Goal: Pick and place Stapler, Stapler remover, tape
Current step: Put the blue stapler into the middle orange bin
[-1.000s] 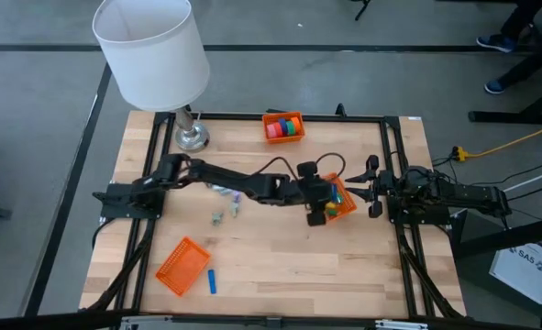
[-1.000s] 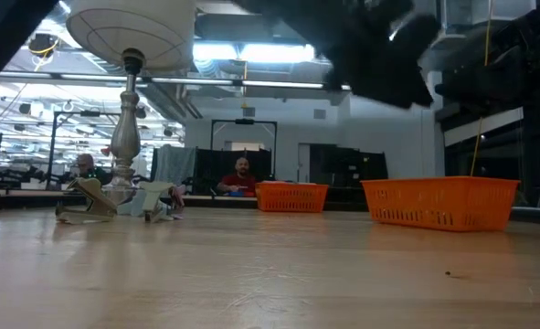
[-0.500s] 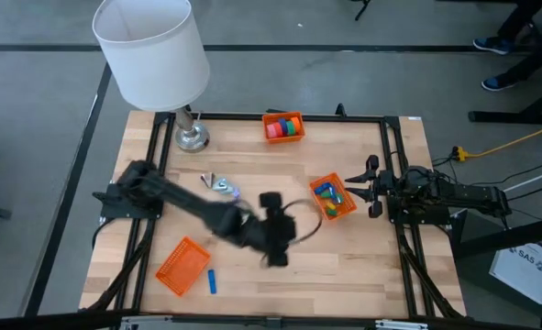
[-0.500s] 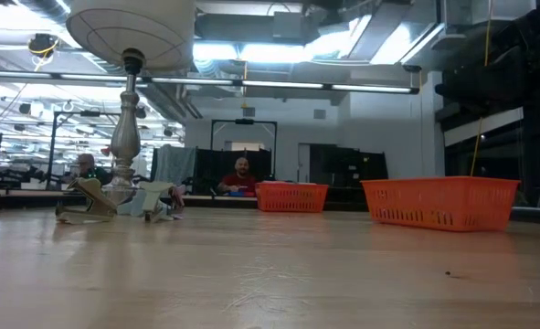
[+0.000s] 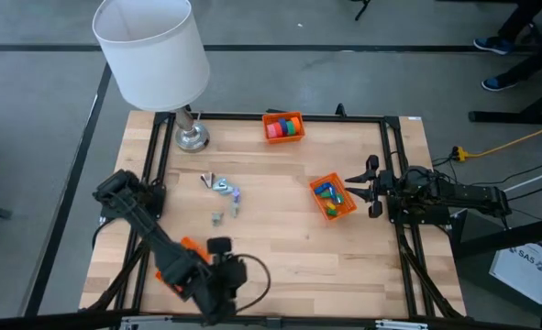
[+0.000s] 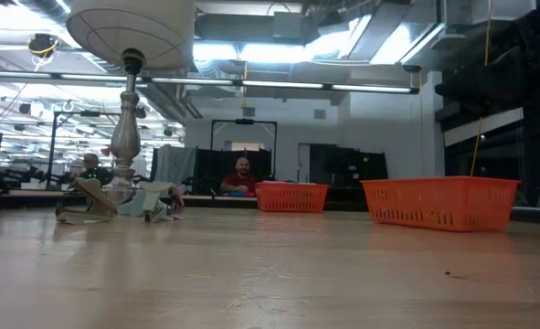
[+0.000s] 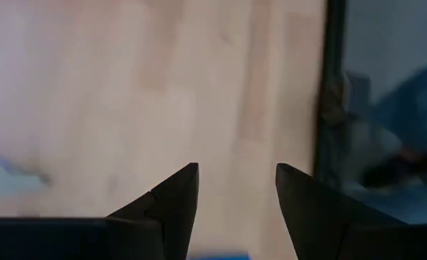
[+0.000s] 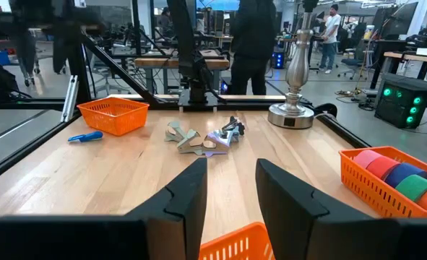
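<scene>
High view: my left gripper [image 5: 217,291] lower left of frame, beside flat orange basket [image 5: 181,259]. Staple removers [image 5: 221,186] left of centre; tape rolls [image 5: 284,126] in top-centre basket [image 5: 272,116]. Removers light, stiff, snaggy: pinch at body.

Left wrist view: fingers [image 7: 175,202] spread, nothing held; blue blur between them, possibly stapler.

Right wrist view: right gripper [image 8: 231,189] parked, half-open, empty.

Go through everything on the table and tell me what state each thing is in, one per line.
Left pincer: open, empty, over the table's near edge.
Right pincer: parted, empty, parked at the table's right side.
Tape basket: upright, holding colored rolls.
Middle basket: upright, holding small colored pieces.
Near-left basket: partly hidden by the left arm.
Stapler removers: loose on the table.
Lamp: standing upright.
</scene>
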Robot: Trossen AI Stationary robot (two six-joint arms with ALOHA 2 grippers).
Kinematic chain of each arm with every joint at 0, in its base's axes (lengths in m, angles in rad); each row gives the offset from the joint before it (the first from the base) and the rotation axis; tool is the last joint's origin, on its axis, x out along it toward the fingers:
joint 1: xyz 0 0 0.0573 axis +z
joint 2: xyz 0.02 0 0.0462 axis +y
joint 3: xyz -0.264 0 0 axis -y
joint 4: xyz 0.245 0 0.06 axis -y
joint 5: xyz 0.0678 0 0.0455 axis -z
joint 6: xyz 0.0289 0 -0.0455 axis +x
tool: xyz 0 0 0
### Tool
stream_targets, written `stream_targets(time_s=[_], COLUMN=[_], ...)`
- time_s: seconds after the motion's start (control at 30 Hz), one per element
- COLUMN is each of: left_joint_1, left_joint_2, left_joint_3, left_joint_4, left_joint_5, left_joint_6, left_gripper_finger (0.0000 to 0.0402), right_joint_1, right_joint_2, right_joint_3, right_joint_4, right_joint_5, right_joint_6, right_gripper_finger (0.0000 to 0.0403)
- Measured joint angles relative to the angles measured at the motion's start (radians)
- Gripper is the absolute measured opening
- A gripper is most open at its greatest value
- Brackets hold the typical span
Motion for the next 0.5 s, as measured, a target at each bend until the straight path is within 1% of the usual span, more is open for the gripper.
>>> stream_targets(time_s=[0.13, 0.23, 0.43, 0.5], left_joint_1=[-0.058, -0.095, -0.136, -0.126], left_joint_2=[0.0, 0.0, 0.022, 0.037], left_joint_3=[0.0, 0.0, 0.0, 0.0], left_joint_4=[-0.004, -0.025, -0.102, -0.12], left_joint_5=[0.091, 0.122, 0.152, 0.196], left_joint_6=[-0.039, -0.004, 0.299, 0.374], left_gripper_finger=[0.0182, 0.0182, 0.0182, 0.0182], right_joint_1=[0.0, 0.0, 0.0, 0.0], right_joint_2=[0.0, 0.0, 0.0, 0.0], right_joint_3=[0.0, 0.0, 0.0, 0.0], right_joint_4=[0.0, 0.0, 0.0, 0.0], right_joint_5=[0.0, 0.0, 0.0, 0.0], right_joint_6=[0.0, 0.0, 0.0, 0.0], right_gripper_finger=[0.0124, 0.0124, 0.0124, 0.0124])
